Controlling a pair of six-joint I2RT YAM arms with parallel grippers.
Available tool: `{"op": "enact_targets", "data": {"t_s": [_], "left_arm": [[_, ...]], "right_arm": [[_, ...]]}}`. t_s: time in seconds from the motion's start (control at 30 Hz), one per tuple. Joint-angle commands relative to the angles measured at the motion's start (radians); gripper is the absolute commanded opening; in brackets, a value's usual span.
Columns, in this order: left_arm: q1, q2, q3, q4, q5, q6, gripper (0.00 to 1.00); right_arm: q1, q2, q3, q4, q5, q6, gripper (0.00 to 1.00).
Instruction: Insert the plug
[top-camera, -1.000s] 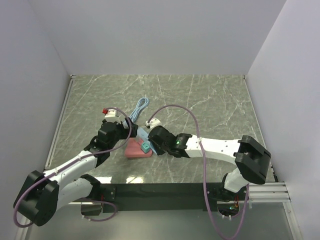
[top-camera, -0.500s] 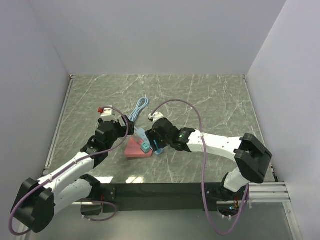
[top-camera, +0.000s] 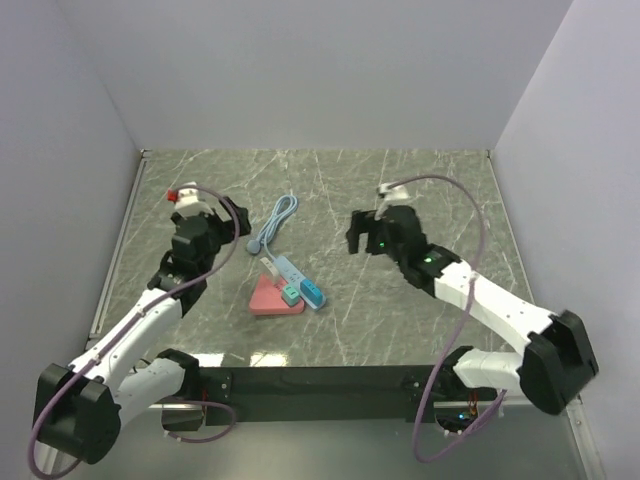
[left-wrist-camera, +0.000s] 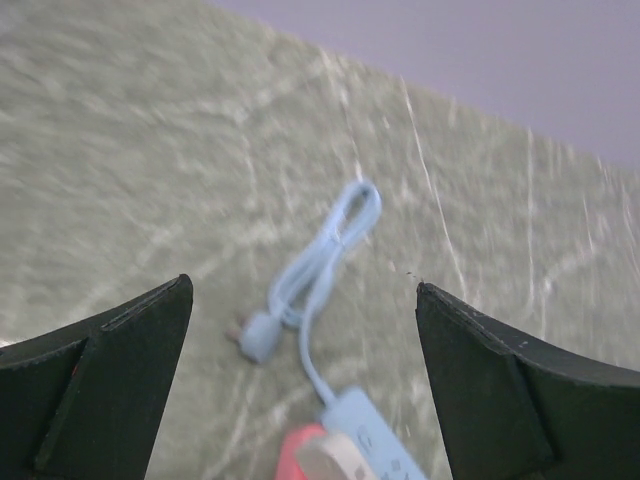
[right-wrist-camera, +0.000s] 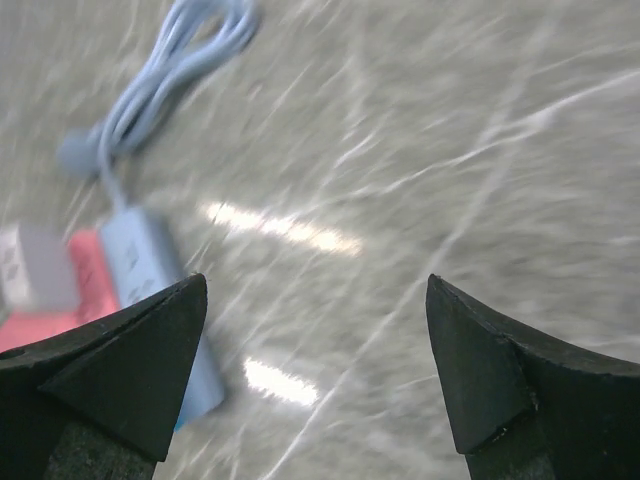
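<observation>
Moved: my right hand (right-wrist-camera: 316, 280) has let go and drawn back, well right of the power strip (top-camera: 296, 280); my left hand (left-wrist-camera: 302, 288) has backed off to its left. Both are spread wide and empty. Teal plug (top-camera: 289, 293): small, blocky, against the strip's near side; I judge it inserted. Pink block (top-camera: 266, 300): wedge beside the strip, likely steadying it. Strip: smooth pale-blue bar, cable (top-camera: 276, 220) looped beyond. Bench (top-camera: 430, 185): veined grey-green stone.

You have nothing legible here: no lettering, number or sign can be made out on the blue power strip (top-camera: 302, 286) or the pink block (top-camera: 266, 298), and both wrist views are blurred.
</observation>
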Motion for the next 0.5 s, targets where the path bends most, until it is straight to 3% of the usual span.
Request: {"op": "enact_targets", "data": {"t_s": [0.0, 0.13, 0.27, 0.47], "left_arm": [[0.11, 0.037, 0.078, 0.022, 0.052, 0.011, 0.99], [0.199, 0.076, 0.129, -0.012, 0.13, -0.002, 0.99], [0.206, 0.087, 0.149, -0.044, 0.13, -0.012, 0.99], [0.206, 0.054, 0.123, -0.027, 0.112, -0.013, 0.99]], "right_arm": [[-0.097, -0.105, -0.038, 0.08, 0.035, -0.008, 0.96], [-0.269, -0.204, -0.102, 0.133, -0.015, -0.005, 0.98], [-0.422, -0.297, -0.14, 0.155, -0.071, 0.008, 0.99], [-0.456, -0.334, -0.171, 0.169, -0.111, 0.019, 0.99]]}}
